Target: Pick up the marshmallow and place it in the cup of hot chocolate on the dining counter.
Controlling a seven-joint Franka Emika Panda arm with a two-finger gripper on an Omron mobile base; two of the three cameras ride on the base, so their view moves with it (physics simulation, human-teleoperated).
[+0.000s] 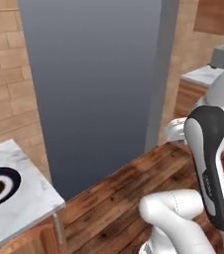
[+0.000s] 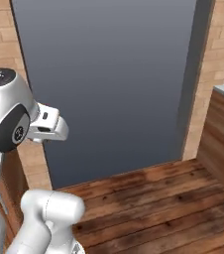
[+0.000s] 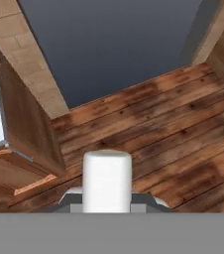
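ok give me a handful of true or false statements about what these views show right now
1. The end effector holds a white marshmallow. True.
2. A dark blue plate sits on a marble top at the left. True.
3. The floor is grey tile. False: it is brown wooden planks.
4. The marshmallow rests in the cup. False: it sits between the fingers, above the floor.
5. A tall grey panel stands ahead, flanked by tan brick. True.

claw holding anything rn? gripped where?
Yes: the marshmallow, a white lump sitting between the claw tips, pinched at its lower end. Exact contact points are hidden by the lump itself.
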